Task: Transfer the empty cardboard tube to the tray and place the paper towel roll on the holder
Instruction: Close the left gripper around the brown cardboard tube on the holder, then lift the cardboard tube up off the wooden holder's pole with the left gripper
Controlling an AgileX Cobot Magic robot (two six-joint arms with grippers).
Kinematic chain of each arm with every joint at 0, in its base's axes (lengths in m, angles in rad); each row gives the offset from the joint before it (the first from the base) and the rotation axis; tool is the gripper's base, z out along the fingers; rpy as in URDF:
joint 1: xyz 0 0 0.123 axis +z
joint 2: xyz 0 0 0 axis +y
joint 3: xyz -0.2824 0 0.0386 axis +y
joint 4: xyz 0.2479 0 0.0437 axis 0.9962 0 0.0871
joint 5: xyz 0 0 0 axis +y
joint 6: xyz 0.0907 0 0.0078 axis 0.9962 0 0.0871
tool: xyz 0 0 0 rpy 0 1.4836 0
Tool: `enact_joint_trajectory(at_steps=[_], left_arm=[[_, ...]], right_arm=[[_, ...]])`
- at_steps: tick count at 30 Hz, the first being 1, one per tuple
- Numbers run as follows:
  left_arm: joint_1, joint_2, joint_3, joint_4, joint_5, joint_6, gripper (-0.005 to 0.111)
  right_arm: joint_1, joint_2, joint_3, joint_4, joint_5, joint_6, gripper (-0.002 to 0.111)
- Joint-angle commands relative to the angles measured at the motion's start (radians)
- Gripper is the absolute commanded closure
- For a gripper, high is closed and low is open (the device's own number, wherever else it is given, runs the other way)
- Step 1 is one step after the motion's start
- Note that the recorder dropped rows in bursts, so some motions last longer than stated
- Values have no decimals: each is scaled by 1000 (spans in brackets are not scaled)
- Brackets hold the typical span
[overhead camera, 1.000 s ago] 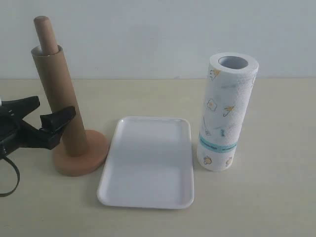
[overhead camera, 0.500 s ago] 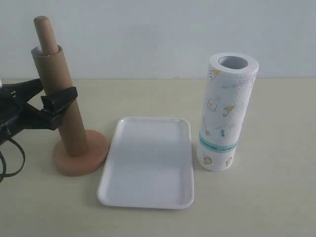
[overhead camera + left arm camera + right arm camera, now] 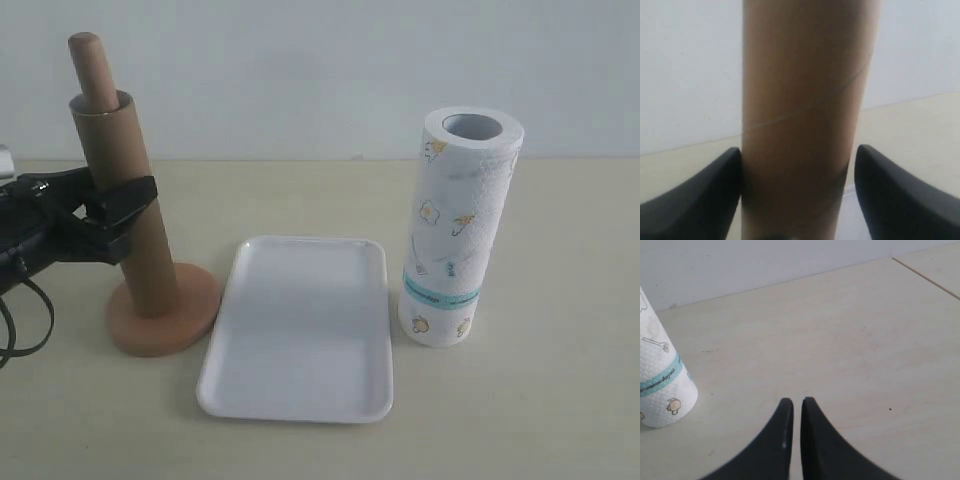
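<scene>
Cardboard tube (image 3: 118, 150) stands sleeved over the holder (image 3: 165, 315), hiding its rod but for the rounded tip; the left gripper (image 3: 118, 197) has its fingers (image 3: 705, 195) straddling the tube's middle, one touching; whether they clamp it is unclear. Right gripper (image 3: 793, 412) is closed and empty, well away from the paper towel roll (image 3: 660, 385).

Most of the holder (image 3: 165, 322) rod is hidden inside the empty cardboard tube (image 3: 108, 150); only its rounded top shows. In my left wrist view the tube is a close blur, cut off at both ends, and I cannot tell whether my left gripper (image 3: 799, 150) truly pinches it. The paper towel roll (image 3: 660, 385) is cropped by my right wrist view's edge
</scene>
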Motion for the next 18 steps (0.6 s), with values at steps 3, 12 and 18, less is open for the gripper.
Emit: enact_joint_trajectory(at_steps=[3, 12, 18], left_arm=[[1, 6, -5, -36, 14, -12, 75], [1, -16, -5, -31, -45, -13, 102], [1, -123, -5, -26, -47, -72, 103]], right_arm=[[-3, -5, 0, -2, -7, 2, 103], [-3, -5, 0, -2, -7, 2, 103], [-3, -5, 0, -2, -7, 2, 103]])
